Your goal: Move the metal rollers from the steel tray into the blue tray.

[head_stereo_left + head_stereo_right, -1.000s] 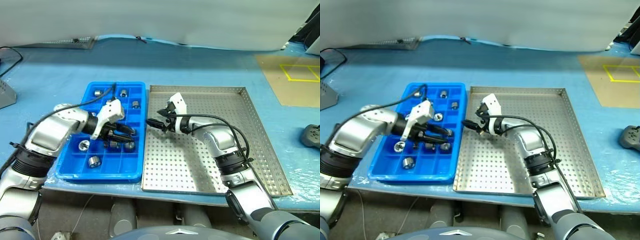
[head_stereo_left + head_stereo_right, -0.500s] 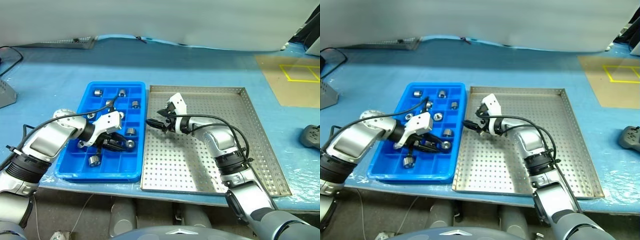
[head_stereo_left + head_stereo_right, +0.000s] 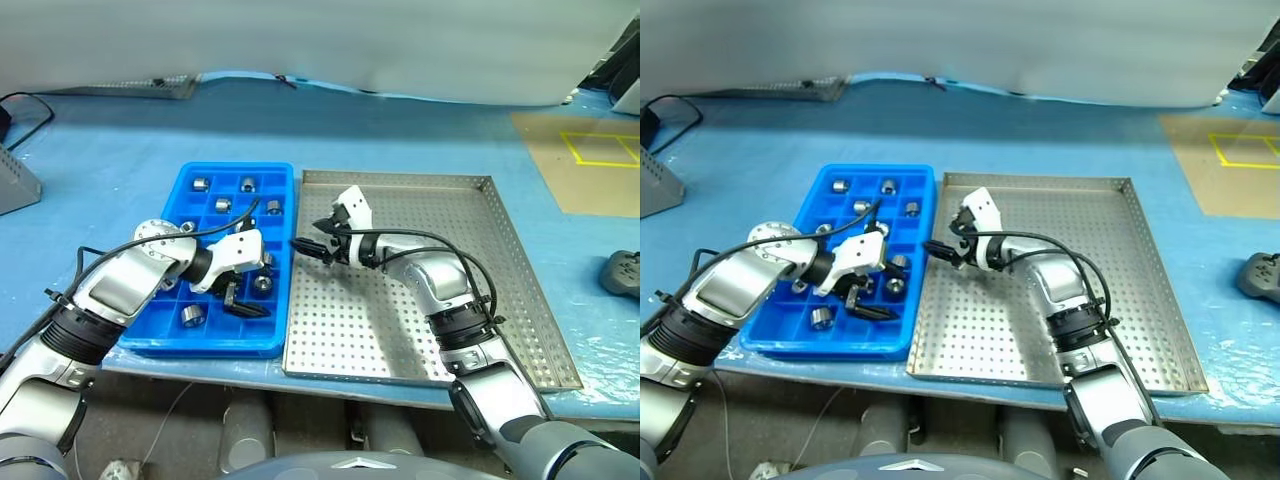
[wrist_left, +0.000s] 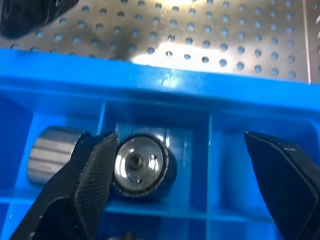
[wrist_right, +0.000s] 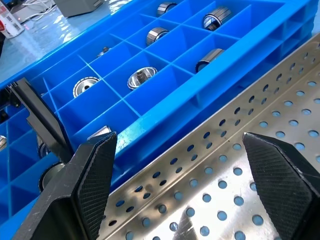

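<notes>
So my left gripper (image 3: 243, 298) has dropped lower into the blue tray (image 3: 165, 335) since a second ago and its fingers, which were only partly open back then, are now spread wide. In the left wrist view a roller is sitting on its own in a cell by the tray's right-hand wall, face up, with one of my fingers just beside it and the other well off to the side, so I'd call that one delivered. Around it the other metal rollers (image 3: 223, 205) are scattered one per compartment, mostly in the far rows plus one (image 3: 192, 316) in the near row. Moving right, the steel tray (image 3: 520, 300) sits just beside the blue one, and honestly I can't spot a single roller on its perforated floor, though my right forearm covers a patch of it. My right gripper (image 3: 312, 246) hasn't budged, it's hovering over the steel tray's left edge with its jaws spread and nothing between them. My guess is we're basically at the end of the job, unless something's hiding under that arm.
</notes>
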Controlling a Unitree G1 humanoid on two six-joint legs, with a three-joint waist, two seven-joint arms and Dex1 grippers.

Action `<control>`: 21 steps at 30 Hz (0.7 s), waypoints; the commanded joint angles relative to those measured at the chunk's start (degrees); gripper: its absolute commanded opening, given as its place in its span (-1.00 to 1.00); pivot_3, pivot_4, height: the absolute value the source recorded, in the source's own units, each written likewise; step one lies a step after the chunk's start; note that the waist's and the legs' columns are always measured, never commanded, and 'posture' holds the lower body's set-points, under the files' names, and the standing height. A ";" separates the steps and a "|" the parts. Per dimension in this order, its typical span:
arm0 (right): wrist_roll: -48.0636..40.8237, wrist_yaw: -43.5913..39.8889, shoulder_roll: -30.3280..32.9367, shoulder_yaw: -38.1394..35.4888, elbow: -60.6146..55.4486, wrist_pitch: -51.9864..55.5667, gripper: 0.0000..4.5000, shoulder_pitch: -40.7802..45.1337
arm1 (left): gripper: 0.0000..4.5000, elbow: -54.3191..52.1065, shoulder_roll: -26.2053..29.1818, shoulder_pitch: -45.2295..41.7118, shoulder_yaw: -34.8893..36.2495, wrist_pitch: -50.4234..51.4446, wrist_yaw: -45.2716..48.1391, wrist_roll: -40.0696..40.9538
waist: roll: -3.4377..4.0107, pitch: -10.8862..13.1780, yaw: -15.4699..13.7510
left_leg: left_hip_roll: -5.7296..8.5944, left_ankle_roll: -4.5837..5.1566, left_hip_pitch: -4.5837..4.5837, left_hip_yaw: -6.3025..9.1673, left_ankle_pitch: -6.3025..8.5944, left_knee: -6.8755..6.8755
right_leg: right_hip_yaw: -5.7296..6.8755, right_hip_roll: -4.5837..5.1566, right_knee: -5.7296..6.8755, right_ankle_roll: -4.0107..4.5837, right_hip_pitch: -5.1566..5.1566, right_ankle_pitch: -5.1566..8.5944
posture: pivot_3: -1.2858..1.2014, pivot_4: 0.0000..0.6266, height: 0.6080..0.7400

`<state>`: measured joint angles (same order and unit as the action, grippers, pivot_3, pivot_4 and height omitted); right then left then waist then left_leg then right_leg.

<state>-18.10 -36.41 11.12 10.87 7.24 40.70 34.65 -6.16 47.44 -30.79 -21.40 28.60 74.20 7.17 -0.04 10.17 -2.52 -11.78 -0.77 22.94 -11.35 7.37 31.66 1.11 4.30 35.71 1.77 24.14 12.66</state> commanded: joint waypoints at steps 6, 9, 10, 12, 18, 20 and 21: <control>-0.10 -0.12 -0.46 -0.51 -1.24 -0.88 0.87 -0.30 | 0.88 -3.26 -4.52 -3.76 7.08 9.93 -1.31 8.73 | -0.01 0.01 -0.26 | 0.00 -0.13 0.08 -0.01 -0.08 0.01 | 0.00 0.01 0.01 0.08 0.01 -0.06 | -0.07 -0.52 1.00; -0.04 -0.12 -0.50 -0.48 -1.20 -0.88 0.87 -0.38 | 0.71 -2.26 -4.81 -4.70 8.83 11.03 -2.14 9.78 | -0.01 0.00 -0.32 | 0.02 -0.12 0.16 -0.02 -0.10 0.05 | -0.01 0.02 0.00 0.46 -0.01 -0.30 | -0.07 -0.52 1.00; -0.01 -0.14 -0.53 -0.47 -1.17 -0.88 0.87 -0.37 | 0.60 -1.61 -4.47 -4.65 8.80 10.20 -2.51 9.20 | -0.02 0.00 -0.17 | 0.02 -0.10 0.16 -0.02 -0.10 0.05 | -0.01 0.02 -0.01 0.47 0.00 -0.31 | -0.07 -0.52 1.00; 0.03 -0.19 -0.58 -0.47 -1.07 -0.92 0.87 -0.32 | 0.30 -0.46 -4.03 -4.50 8.46 8.56 -3.45 7.91 | -0.02 0.00 -0.01 | -0.01 -0.11 0.15 -0.01 -0.10 0.04 | 0.01 -0.01 -0.02 0.48 0.02 -0.31 | -0.07 -0.52 1.00; 0.17 -0.23 -0.64 -0.38 -0.69 -1.12 0.87 -0.17 | 0.18 0.69 -3.56 -4.13 8.20 6.89 -3.49 7.54 | -0.02 0.00 0.20 | 0.00 -0.05 0.26 -0.02 -0.06 -0.17 | 0.14 -0.20 -0.16 0.59 0.16 -0.18 | -0.07 -0.52 1.00; 0.18 -0.26 -0.66 -0.38 -0.60 -1.12 0.87 -0.13 | 0.18 0.80 -2.86 -3.73 7.52 5.75 -3.59 6.36 | -0.02 0.00 0.18 | -0.01 -0.05 0.26 -0.02 -0.06 -0.23 | 0.15 -0.20 -0.20 0.60 0.16 -0.18 | -0.07 -0.52 1.00; 0.18 -0.27 -0.66 -0.36 -0.62 -1.10 0.87 -0.15 | 0.18 0.71 -2.20 -3.31 7.17 4.94 -2.85 6.04 | -0.02 0.00 0.21 | -0.01 -0.05 0.26 -0.02 -0.06 -0.23 | 0.15 -0.20 -0.22 0.60 0.16 -0.17 | -0.07 -0.52 1.00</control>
<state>-17.86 -36.40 10.79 10.90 7.34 40.52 34.37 -4.90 43.81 -34.40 -14.20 35.21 70.67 13.88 -0.06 10.17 -2.31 -11.79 -0.82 23.20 -11.37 7.30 31.43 1.26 4.10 35.48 2.36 24.30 12.49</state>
